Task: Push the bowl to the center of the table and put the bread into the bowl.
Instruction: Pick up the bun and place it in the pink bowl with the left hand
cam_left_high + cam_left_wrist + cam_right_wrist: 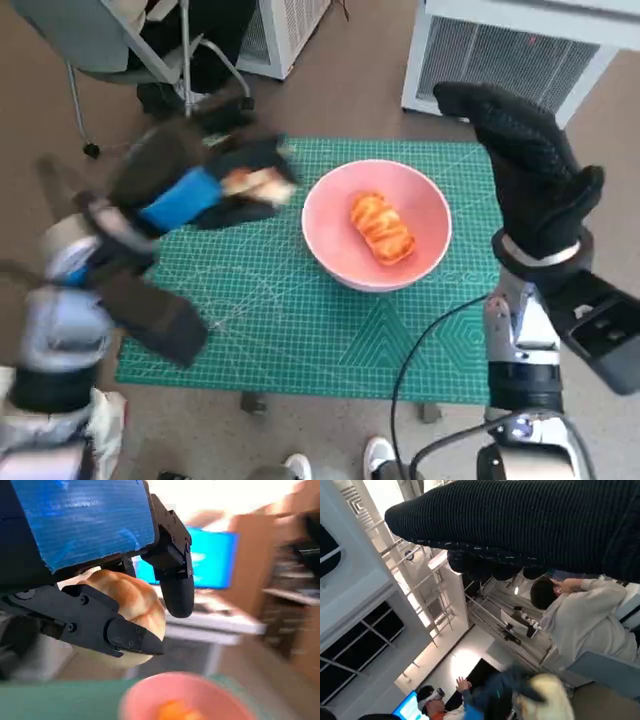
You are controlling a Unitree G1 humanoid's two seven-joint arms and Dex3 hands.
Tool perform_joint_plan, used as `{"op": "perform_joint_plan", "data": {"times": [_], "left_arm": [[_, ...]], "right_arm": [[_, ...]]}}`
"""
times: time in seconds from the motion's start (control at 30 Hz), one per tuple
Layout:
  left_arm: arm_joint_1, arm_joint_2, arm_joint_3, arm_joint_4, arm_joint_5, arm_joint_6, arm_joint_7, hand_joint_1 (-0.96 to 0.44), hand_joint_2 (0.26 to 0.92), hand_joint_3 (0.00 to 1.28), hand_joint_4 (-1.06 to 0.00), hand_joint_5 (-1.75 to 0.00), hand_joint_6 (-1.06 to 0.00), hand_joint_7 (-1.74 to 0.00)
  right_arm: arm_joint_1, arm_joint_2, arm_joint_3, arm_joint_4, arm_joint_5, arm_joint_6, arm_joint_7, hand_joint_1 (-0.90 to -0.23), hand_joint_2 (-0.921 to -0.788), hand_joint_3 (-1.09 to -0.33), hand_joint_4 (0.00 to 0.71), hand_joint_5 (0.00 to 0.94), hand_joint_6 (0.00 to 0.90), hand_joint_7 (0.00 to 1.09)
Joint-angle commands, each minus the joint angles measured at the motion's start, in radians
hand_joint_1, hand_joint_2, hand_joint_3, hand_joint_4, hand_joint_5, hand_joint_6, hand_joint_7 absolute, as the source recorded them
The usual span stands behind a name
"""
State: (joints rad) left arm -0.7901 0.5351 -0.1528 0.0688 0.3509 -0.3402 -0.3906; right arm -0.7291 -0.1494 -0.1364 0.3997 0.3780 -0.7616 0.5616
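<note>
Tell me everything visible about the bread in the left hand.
The bread is a pale, rounded roll with a golden-brown, lobed crust that looks soft and glossy. The left hand grips it between black fingers, which cover part of its lower side. It is held in the air, off the green mat, to the left of the pink bowl and apart from it. In the head view it is blurred. Its underside is hidden.

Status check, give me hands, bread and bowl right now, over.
Left robot hand grips a bread roll beside the pink bowl. Right robot hand raised, open, holding nothing. One bread already in the bowl. Nothing between roll and bowl.
</note>
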Motion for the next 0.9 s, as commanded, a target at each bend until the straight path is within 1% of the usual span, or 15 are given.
{"op": "perform_joint_plan", "data": {"times": [0.03, 0.17, 0.3, 0.37, 0.43, 0.47, 0.5, 0.53, 0.57, 0.6, 0.63, 0.67, 0.77, 0.83, 0.9], "left_arm": [[-0.111, -0.062, -0.070, 0.121, 0.032, -0.050, 0.002, 0.00, 0.920, 0.12, -0.58, -1.20, -0.61, -1.27], [-0.162, -0.114, -0.116, 0.216, 0.074, -0.058, 0.026, 0.00, 0.920, 0.10, -0.60, -1.17, -0.63, -1.25], [-0.182, -0.160, -0.152, 0.297, 0.104, -0.041, 0.034, 0.00, 0.920, 0.10, -0.60, -1.18, -0.64, -1.23], [-0.186, -0.178, -0.168, 0.329, 0.118, -0.015, 0.027, 0.00, 0.921, 0.12, -0.58, -1.18, -0.62, -1.26], [-0.187, -0.192, -0.186, 0.356, 0.129, 0.025, 0.006, 0.00, 0.921, 0.18, -0.50, -1.24, -0.57, -1.34], [-0.188, -0.197, -0.194, 0.367, 0.133, 0.042, -0.005, -0.07, 0.921, 0.20, -0.47, -1.10, -0.55, -1.37], [-0.187, -0.202, -0.206, 0.375, 0.140, 0.077, -0.033, -0.17, 0.921, 0.23, -0.48, -0.78, -0.50, -1.41], [-0.186, -0.204, -0.215, 0.379, 0.145, 0.102, -0.053, -0.15, 0.900, 0.19, -0.42, -0.50, -0.40, -1.06], [-0.187, -0.205, -0.230, 0.376, 0.154, 0.154, -0.097, -0.15, 0.899, 0.17, -0.40, -0.40, -0.38, -0.89], [-0.189, -0.205, -0.240, 0.371, 0.160, 0.191, -0.128, -0.17, 0.897, 0.12, -0.30, -0.26, -0.32, -0.60], [-0.194, -0.206, -0.254, 0.364, 0.168, 0.249, -0.178, -0.19, 0.901, 0.08, -0.23, -0.16, -0.29, -0.40], [-0.198, -0.206, -0.263, 0.356, 0.173, 0.291, -0.214, -0.22, 0.903, 0.06, -0.15, -0.11, -0.24, -0.26], [-0.207, -0.206, -0.273, 0.330, 0.168, 0.389, -0.306, -0.28, 0.908, 0.03, -0.05, -0.03, -0.18, -0.09], [-0.201, -0.204, -0.267, 0.312, 0.154, 0.416, -0.330, -0.31, 0.911, 0.02, -0.02, -0.02, -0.17, -0.05], [-0.187, -0.204, -0.253, 0.297, 0.136, 0.418, -0.330, -0.34, 0.914, 0.02, -0.01, -0.01, -0.16, -0.03]], "right_arm": [[0.005, 0.000, 0.000, 0.020, -0.006, -0.007, 0.007, -0.545, -0.921, -0.826, -0.001, 0.482, -0.001, 0.66], [0.008, 0.000, 0.001, 0.014, -0.010, -0.007, 0.002, -0.541, -0.921, -0.826, -0.001, 0.482, -0.001, 0.67], [0.014, -0.002, 0.002, 0.003, -0.011, -0.004, -0.001, -0.540, -0.921, -0.827, -0.001, 0.482, -0.001, 0.67], [0.018, -0.003, 0.001, -0.003, -0.009, 0.000, -0.001, -0.545, -0.921, -0.826, -0.001, 0.480, -0.001, 0.67], [0.021, -0.003, 0.001, -0.009, -0.008, 0.003, -0.002, -0.558, -0.921, -0.822, -0.001, 0.478, -0.001, 0.67], [0.022, -0.003, 0.001, -0.012, -0.008, 0.004, -0.003, -0.561, -0.921, -0.821, -0.001, 0.477, -0.001, 0.67], [0.024, -0.003, 0.000, -0.016, -0.010, 0.005, -0.005, -0.566, -0.921, -0.820, -0.001, 0.477, -0.001, 0.67], [0.026, -0.003, 0.000, -0.019, -0.011, 0.006, -0.007, -0.572, -0.921, -0.819, -0.001, 0.477, -0.001, 0.67], [0.027, -0.004, -0.001, -0.021, -0.013, 0.006, -0.009, -0.574, -0.921, -0.818, -0.001, 0.477, -0.001, 0.67], [0.028, -0.004, -0.001, -0.023, -0.014, 0.006, -0.011, -0.578, -0.921, -0.817, -0.001, 0.477, -0.001, 0.67], [0.029, -0.004, -0.002, -0.026, -0.016, 0.007, -0.013, -0.581, -0.921, -0.817, -0.001, 0.477, -0.001, 0.67], [0.030, -0.004, -0.002, -0.028, -0.017, 0.008, -0.016, -0.583, -0.921, -0.816, -0.001, 0.477, -0.001, 0.67], [0.032, -0.005, -0.003, -0.032, -0.023, 0.009, -0.023, -0.585, -0.921, -0.816, -0.001, 0.477, -0.001, 0.67], [0.033, -0.004, -0.003, -0.034, -0.028, 0.008, -0.029, -0.585, -0.921, -0.815, -0.001, 0.476, -0.001, 0.67], [0.033, -0.003, -0.003, -0.033, -0.033, 0.005, -0.034, -0.585, -0.921, -0.815, -0.001, 0.476, -0.001, 0.66]]}}
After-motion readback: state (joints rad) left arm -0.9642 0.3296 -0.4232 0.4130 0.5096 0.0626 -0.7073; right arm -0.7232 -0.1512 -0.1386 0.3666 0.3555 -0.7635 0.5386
